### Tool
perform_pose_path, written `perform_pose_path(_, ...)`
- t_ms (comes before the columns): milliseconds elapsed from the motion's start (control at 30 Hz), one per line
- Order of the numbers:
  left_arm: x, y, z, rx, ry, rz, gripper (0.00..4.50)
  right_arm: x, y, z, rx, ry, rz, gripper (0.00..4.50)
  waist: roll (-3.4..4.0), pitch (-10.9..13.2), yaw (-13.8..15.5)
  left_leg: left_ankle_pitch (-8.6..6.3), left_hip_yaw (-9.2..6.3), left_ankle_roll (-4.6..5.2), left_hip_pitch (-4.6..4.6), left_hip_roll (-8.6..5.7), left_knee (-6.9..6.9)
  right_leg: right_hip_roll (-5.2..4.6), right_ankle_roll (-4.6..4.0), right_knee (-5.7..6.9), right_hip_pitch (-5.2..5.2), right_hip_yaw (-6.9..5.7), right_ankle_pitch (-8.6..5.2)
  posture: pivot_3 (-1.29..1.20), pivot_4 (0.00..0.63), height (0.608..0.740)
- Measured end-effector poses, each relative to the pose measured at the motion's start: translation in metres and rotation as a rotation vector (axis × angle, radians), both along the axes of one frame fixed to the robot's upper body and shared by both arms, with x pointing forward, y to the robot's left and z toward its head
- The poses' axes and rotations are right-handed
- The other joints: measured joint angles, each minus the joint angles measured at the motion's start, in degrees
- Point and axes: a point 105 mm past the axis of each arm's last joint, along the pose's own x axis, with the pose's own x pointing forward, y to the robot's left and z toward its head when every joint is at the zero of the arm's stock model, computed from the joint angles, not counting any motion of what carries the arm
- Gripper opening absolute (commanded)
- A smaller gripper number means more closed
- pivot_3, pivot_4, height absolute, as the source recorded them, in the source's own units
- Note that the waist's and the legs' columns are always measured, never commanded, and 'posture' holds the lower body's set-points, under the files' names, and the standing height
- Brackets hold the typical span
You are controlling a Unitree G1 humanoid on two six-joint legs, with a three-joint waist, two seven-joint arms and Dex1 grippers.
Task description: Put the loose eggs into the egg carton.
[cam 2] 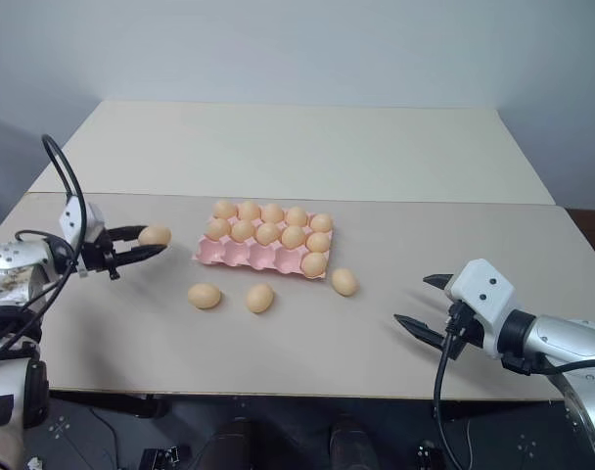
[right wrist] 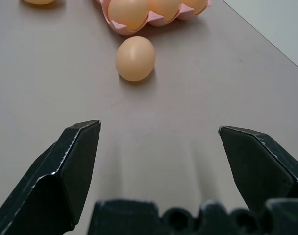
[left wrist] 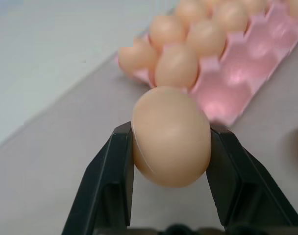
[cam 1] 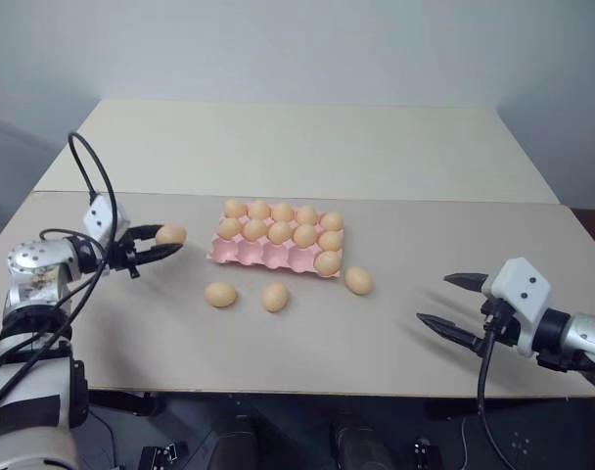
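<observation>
Item one, the egg carton (cam 1: 268, 257): a flat pink moulded tray lying on the beige table (cam 1: 376, 333), taken here as the landmark. Its two far rows are filled with pale orange-tan eggs; its near row holds a single egg (cam 1: 328, 262) in the cup at the robot's right end, and the other four near cups stand empty. Item two, three loose eggs on the table on the near side of the carton: one (cam 1: 220, 295) off the carton's near left corner, one (cam 1: 274, 297) just right of that and apart from it, one (cam 1: 357, 281) close by the carton's near right corner, not touching the tray. Item three, a fourth loose egg (cam 1: 170, 235), held clear of the table to the left of the carton, near its left edge. Item four, the left gripper (cam 1: 162, 242): its two black fingers (left wrist: 114, 181) pinch that egg from either side, with the carton lying ahead of it in the left wrist view. Item five, the right gripper (cam 1: 446, 304): well to the right of the carton and nearer the robot, fingers spread wide with nothing between them, low above the table.
</observation>
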Motion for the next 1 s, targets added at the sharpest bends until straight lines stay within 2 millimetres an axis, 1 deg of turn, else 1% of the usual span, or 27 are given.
perform_pose_path(67,0.002,-0.013,-0.001,-0.021,0.005,-0.042,1.97,0.001,0.0,0.0,-0.001,-0.007,-0.01,4.5,-0.01,-0.01,0.02,0.0,0.0,0.0,0.0,-0.01,0.01,0.0,0.0,-0.01,0.0,0.0,0.0,0.0,0.15,0.74)
perform_pose_path(200,0.007,-0.038,-0.017,-0.006,0.055,-0.112,1.97,0.0,0.0,-0.001,0.0,-0.01,-0.022,4.5,-0.02,-0.01,-0.08,0.0,-0.03,0.01,0.0,-0.01,0.01,0.01,0.0,0.0,0.0,-0.01,0.0,0.0,0.15,0.74)
perform_pose_path(267,0.01,-0.043,-0.018,0.006,0.056,-0.123,1.97,-0.002,0.0,-0.003,0.0,-0.004,-0.023,4.5,-0.02,-0.01,-0.24,0.0,-0.05,0.01,-0.02,-0.01,0.01,0.02,0.0,0.0,-0.01,-0.01,0.0,0.0,0.15,0.74)
perform_pose_path(367,0.014,-0.045,-0.015,0.021,0.042,-0.117,1.97,-0.004,-0.001,-0.005,0.0,-0.001,-0.034,4.5,-0.02,-0.01,-0.39,0.0,-0.05,0.01,0.0,-0.01,0.01,0.03,0.0,0.02,-0.01,0.0,0.0,0.0,0.15,0.74)
perform_pose_path(467,0.015,-0.046,-0.015,0.018,0.04,-0.114,2.67,-0.007,0.0,-0.005,-0.003,-0.001,-0.034,4.5,-0.02,-0.01,-0.36,0.0,-0.06,0.01,-0.01,-0.01,0.01,0.02,0.0,0.01,-0.01,0.0,0.0,0.0,0.15,0.74)
perform_pose_path(500,0.015,-0.046,-0.018,0.026,0.048,-0.12,3.07,-0.008,0.0,-0.005,-0.004,-0.004,-0.037,4.5,-0.02,-0.01,-0.35,0.0,-0.06,0.01,-0.01,-0.01,0.01,0.02,0.0,0.01,-0.01,0.0,0.0,0.0,0.15,0.74)
perform_pose_path(533,0.014,-0.046,-0.019,0.029,0.053,-0.125,3.31,-0.008,0.0,-0.005,-0.005,-0.006,-0.038,4.5,-0.02,-0.01,-0.33,0.0,-0.06,0.01,-0.01,-0.02,0.01,0.02,0.0,0.01,-0.01,-0.01,0.0,0.0,0.15,0.74)
perform_pose_path(633,0.012,-0.044,-0.018,0.048,0.045,-0.134,4.21,-0.007,0.0,-0.003,-0.007,-0.015,-0.045,4.5,-0.02,-0.01,-0.27,0.0,-0.07,0.01,-0.02,-0.02,0.01,0.02,0.0,0.01,-0.01,-0.02,0.0,0.0,0.15,0.74)
perform_pose_path(667,0.012,-0.044,-0.018,0.049,0.043,-0.133,4.37,-0.007,0.0,-0.003,-0.007,-0.015,-0.045,4.5,-0.02,-0.01,-0.27,0.0,-0.07,0.01,-0.02,-0.02,0.01,0.02,0.0,0.01,-0.01,-0.02,0.0,0.0,0.15,0.74)
perform_pose_path(800,0.012,-0.038,-0.014,0.063,0.024,-0.121,4.37,-0.006,0.0,-0.001,-0.007,-0.024,-0.044,4.5,-0.02,-0.01,-0.3,0.0,-0.07,0.01,-0.01,-0.01,0.01,0.02,0.0,0.01,-0.01,-0.02,0.0,0.0,0.15,0.74)
perform_pose_path(900,0.01,-0.038,-0.01,0.048,0.013,-0.131,4.37,-0.005,0.001,0.001,-0.004,-0.033,-0.039,4.5,-0.02,-0.01,-0.26,0.01,-0.08,0.01,-0.03,-0.01,0.01,0.02,0.0,0.01,-0.01,-0.03,0.0,0.0,0.15,0.74)
perform_pose_path(1000,0.003,-0.035,-0.003,0.062,0.007,-0.171,4.37,-0.005,0.004,0.006,0.013,-0.043,-0.02,4.5,-0.02,-0.01,-0.34,0.0,-0.08,0.01,-0.03,-0.01,0.01,0.02,0.0,0.01,-0.01,-0.02,0.0,0.0,0.15,0.74)
